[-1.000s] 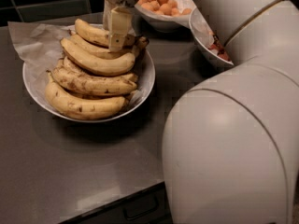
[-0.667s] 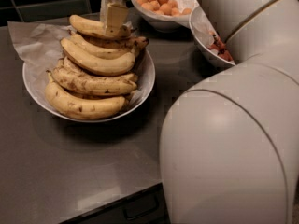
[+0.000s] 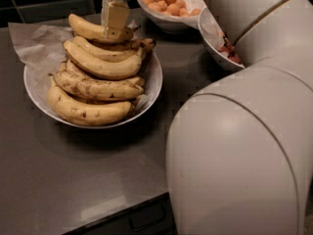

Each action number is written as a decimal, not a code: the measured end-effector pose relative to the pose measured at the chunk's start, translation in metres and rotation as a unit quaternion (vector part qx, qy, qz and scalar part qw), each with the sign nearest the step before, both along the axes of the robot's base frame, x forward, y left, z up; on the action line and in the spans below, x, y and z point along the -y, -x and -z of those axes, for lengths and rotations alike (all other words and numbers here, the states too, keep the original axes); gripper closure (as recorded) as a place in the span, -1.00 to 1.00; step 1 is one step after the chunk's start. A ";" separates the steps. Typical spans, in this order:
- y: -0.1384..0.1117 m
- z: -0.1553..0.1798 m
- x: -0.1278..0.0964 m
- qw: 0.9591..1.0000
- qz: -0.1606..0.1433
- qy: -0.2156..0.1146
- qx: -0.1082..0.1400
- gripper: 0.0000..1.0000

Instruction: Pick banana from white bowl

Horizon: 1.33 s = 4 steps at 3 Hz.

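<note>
The banana (image 3: 88, 27), plump, yellow and lightly specked, is lying across the very top of the pile in the white bowl (image 3: 154, 84), in the upper left of the frame, its underside touching the fruit beneath it. The robot's pincer (image 3: 116, 28) is reaching down from the top edge and is clamping the banana near its right end, with one pale flat finger (image 3: 116, 14) pressing on the near side (the far finger is sitting out of sight behind the fruit).

Under it, four more bananas are stacking up in rows toward the near rim: two yellow ones (image 3: 102, 65), then a heavily brown-streaked one (image 3: 98, 87), then a long spotted one (image 3: 85, 110) lying closest to the viewer. Crinkled white paper (image 3: 34, 43) is lining the dish and spilling over its upper-left rim onto the dark grey desk (image 3: 73, 180).

Behind the pile, at top centre, a second white bowl (image 3: 168, 24) is holding orange balls (image 3: 166, 1). Just to its right, a deeper white bowl (image 3: 210, 31) is showing a few red fruits (image 3: 230, 53), partly hiding behind the robot's arm.

That arm's bulky white casing (image 3: 234, 160) is filling the whole right side of the frame, from the top corner down to the bottom edge, and is overlapping the desk's front right.
</note>
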State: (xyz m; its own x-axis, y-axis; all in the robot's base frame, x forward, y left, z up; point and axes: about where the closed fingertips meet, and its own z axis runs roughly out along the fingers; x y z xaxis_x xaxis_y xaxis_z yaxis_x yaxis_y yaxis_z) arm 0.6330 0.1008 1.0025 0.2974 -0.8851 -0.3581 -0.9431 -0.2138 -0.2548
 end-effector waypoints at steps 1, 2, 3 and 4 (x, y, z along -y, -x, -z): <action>0.001 -0.001 -0.004 1.000 0.000 -0.007 0.008 1.00; 0.014 -0.011 -0.003 0.999 0.003 -0.015 0.029 1.00; 0.038 -0.024 -0.002 0.998 0.000 -0.021 0.055 1.00; 0.060 -0.032 -0.003 0.997 -0.007 -0.029 0.075 1.00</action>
State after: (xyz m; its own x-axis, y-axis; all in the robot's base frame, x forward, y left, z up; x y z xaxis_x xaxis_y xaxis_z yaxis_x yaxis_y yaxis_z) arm 0.5735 0.1040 1.0348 0.3640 -0.8594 -0.3590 -0.8903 -0.2078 -0.4053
